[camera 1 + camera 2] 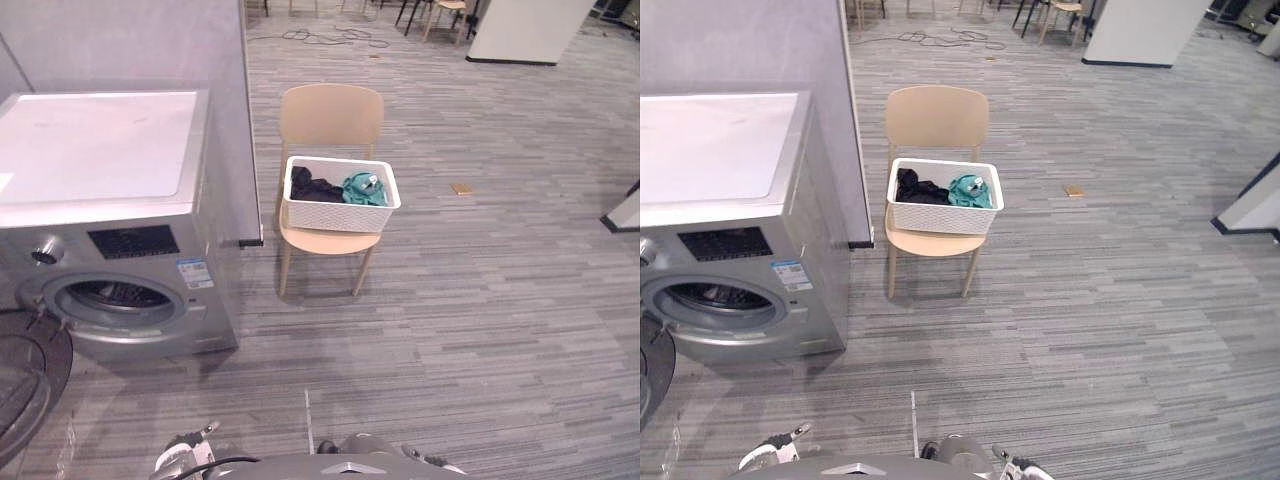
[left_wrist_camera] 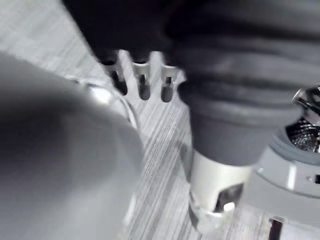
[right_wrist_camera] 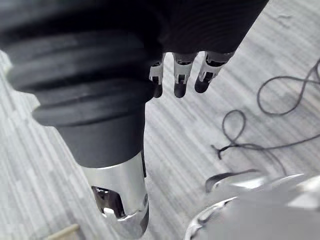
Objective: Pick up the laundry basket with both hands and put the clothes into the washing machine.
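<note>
Basket sits on the chair straight ahead, long side facing the robot, far from left robot hand and right robot hand, both loose and empty.

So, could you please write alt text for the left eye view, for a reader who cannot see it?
A white laundry basket holding a dark garment and a teal garment sits on a beige chair on a grey floor. To the chair's left stands a silver front-loading washing machine, its round door swung open.
</note>
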